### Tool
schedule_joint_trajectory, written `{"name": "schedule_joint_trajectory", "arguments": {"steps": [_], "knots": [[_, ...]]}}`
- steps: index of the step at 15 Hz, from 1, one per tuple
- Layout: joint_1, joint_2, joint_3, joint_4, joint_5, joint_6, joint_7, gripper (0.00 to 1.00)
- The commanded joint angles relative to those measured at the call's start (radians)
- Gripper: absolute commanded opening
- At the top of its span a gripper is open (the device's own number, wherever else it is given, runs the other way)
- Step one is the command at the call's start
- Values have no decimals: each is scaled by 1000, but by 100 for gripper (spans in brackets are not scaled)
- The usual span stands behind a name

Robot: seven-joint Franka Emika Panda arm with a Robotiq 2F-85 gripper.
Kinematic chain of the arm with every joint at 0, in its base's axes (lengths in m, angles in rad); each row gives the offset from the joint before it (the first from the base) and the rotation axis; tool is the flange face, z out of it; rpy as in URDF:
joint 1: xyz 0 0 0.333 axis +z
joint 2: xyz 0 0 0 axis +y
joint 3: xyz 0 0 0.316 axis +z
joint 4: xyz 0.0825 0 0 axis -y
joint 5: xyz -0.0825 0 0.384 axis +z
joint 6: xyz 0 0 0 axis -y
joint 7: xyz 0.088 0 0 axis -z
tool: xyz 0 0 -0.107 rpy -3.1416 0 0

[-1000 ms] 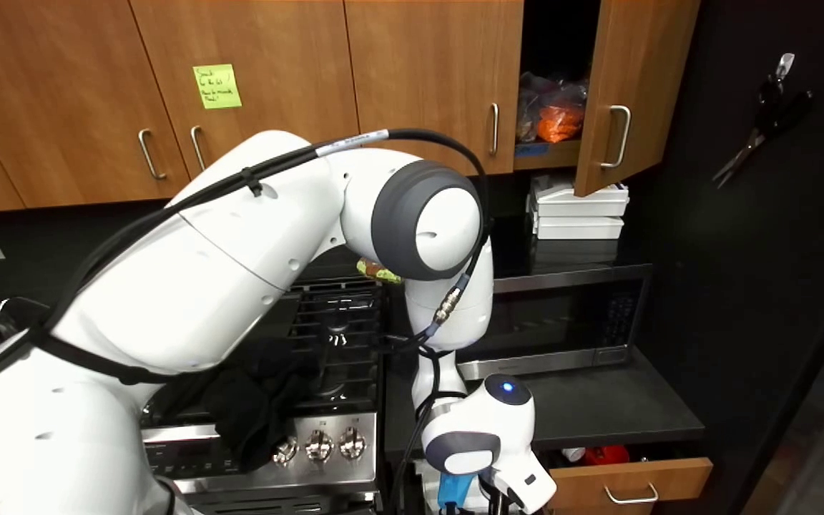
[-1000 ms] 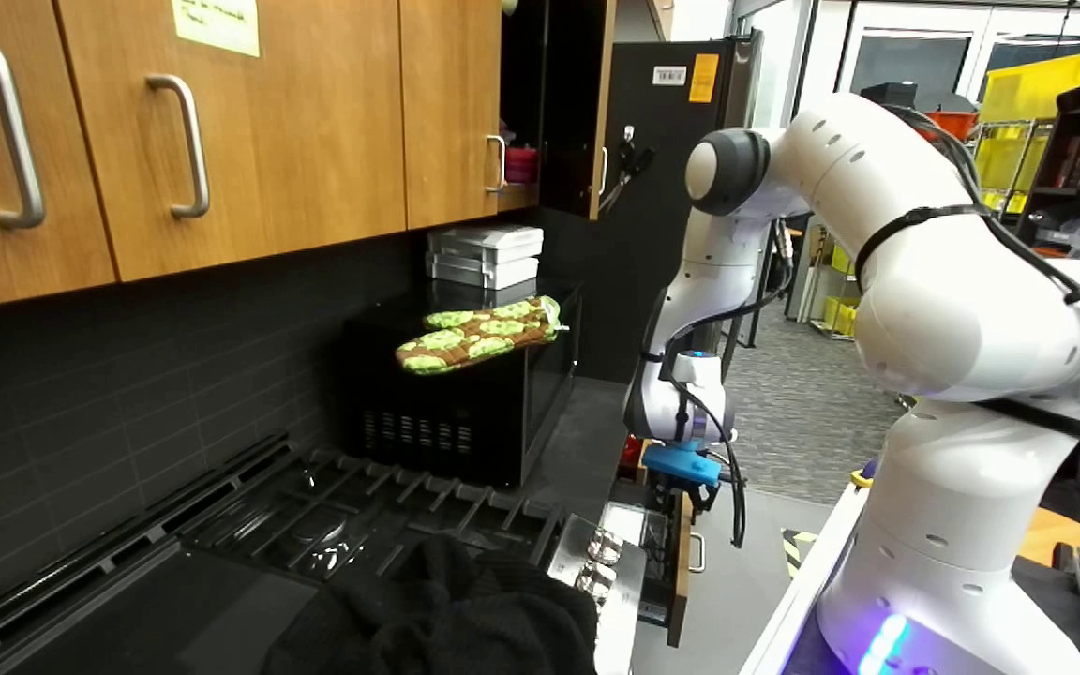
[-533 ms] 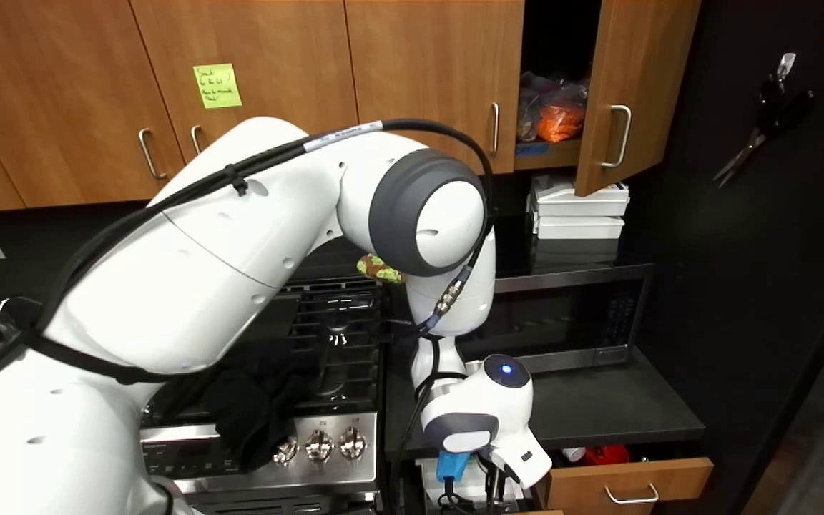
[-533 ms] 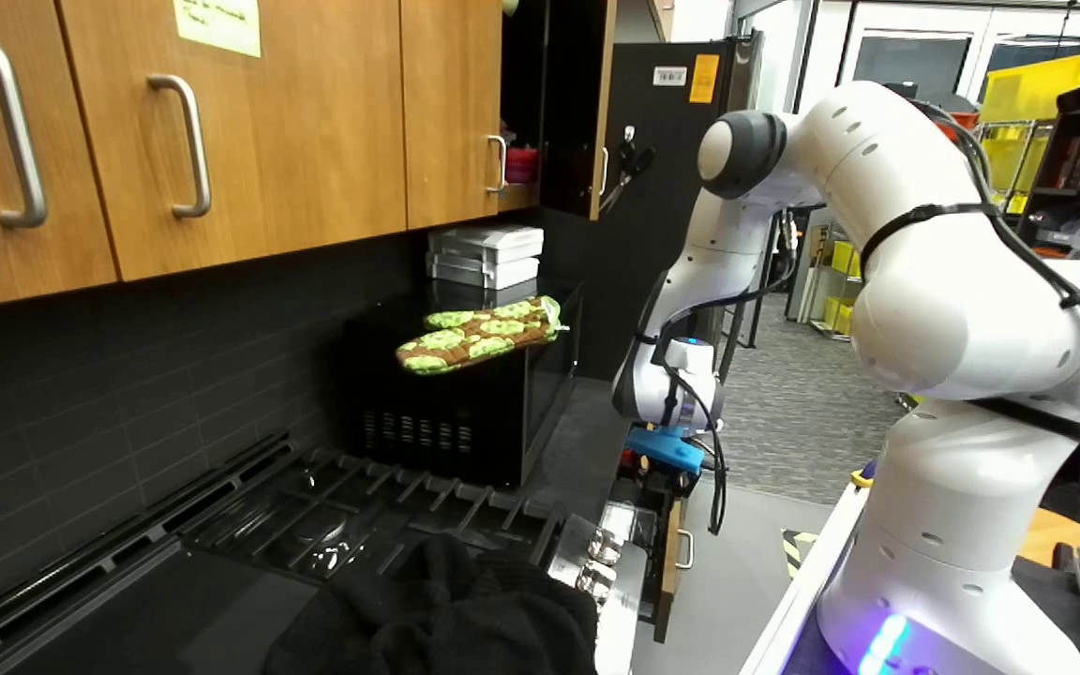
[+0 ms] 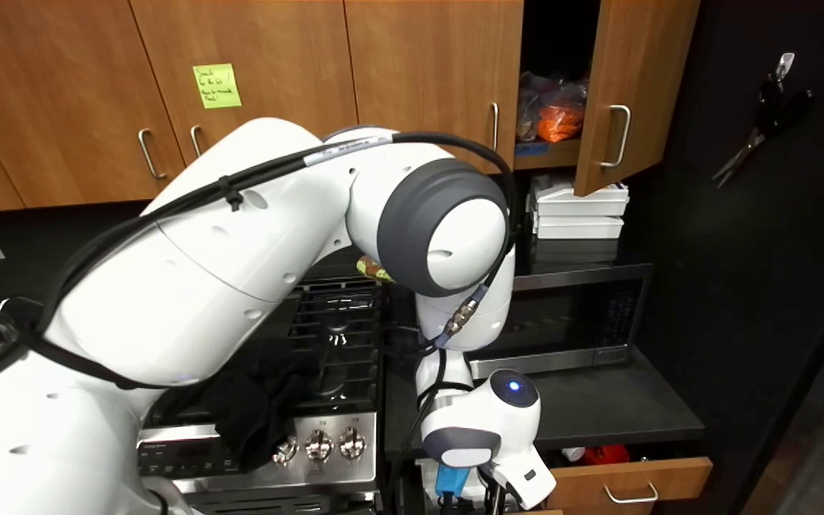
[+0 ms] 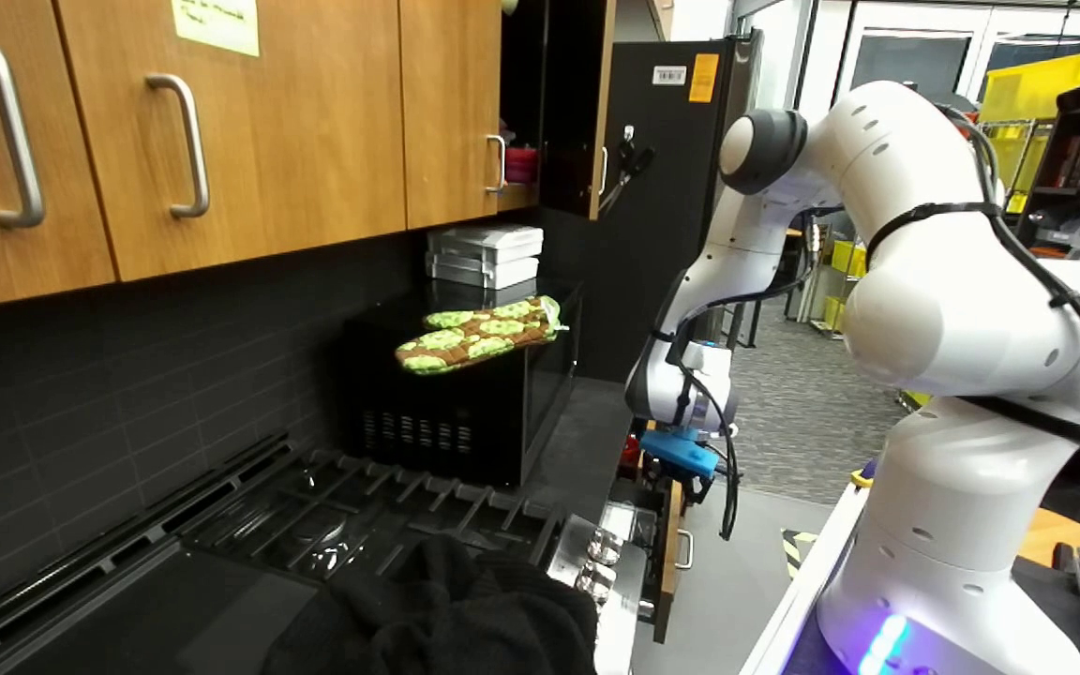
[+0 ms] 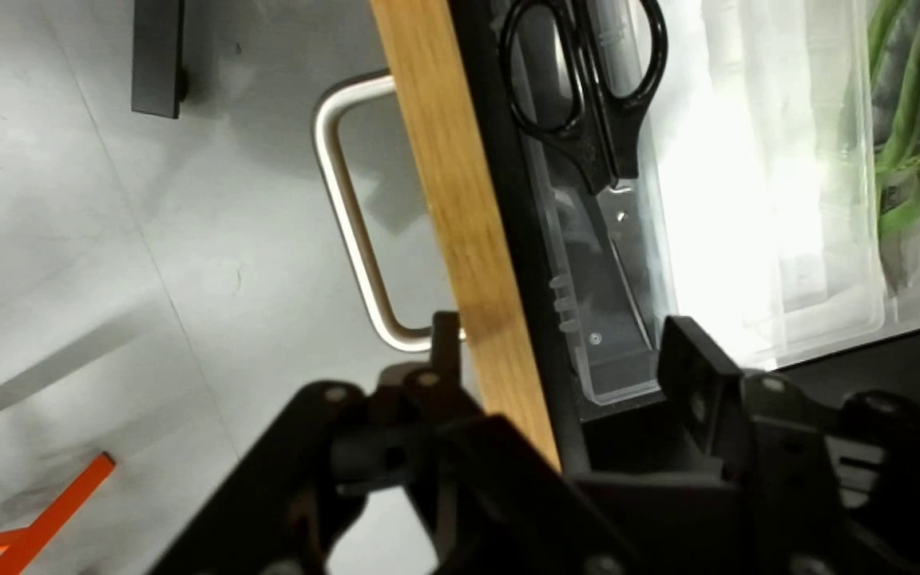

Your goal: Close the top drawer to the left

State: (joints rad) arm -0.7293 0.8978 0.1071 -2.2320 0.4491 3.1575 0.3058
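Only the wrist view shows black-handled metal scissors (image 7: 594, 150) inside the open wood-fronted top drawer (image 7: 460, 216). The black two-finger gripper (image 7: 562, 339) has its jaws spread, grasping nothing.

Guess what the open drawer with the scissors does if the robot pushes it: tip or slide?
The drawer will probably slide, not tip, because it sticks out from under the counter. Its wooden front looks stiff, so it likely won't bend. The scissors seem to lie loose in a clear tray, so they might rattle.
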Motion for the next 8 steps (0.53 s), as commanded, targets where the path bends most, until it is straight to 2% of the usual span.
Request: {"name": "schedule_joint_trajectory", "arguments": {"steps": [1, 2, 4, 5, 8], "knots": [[3, -2, -2, -3, 0, -1, 1, 74], [3, -3, -2, -5, 0, 0, 1, 100], [3, -11, 1, -17, -1, 17, -4, 96], [2, -17, 1, -22, 2, 15, 0, 100], [19, -30, -38, -35, 11, 15, 16, 100]]}}
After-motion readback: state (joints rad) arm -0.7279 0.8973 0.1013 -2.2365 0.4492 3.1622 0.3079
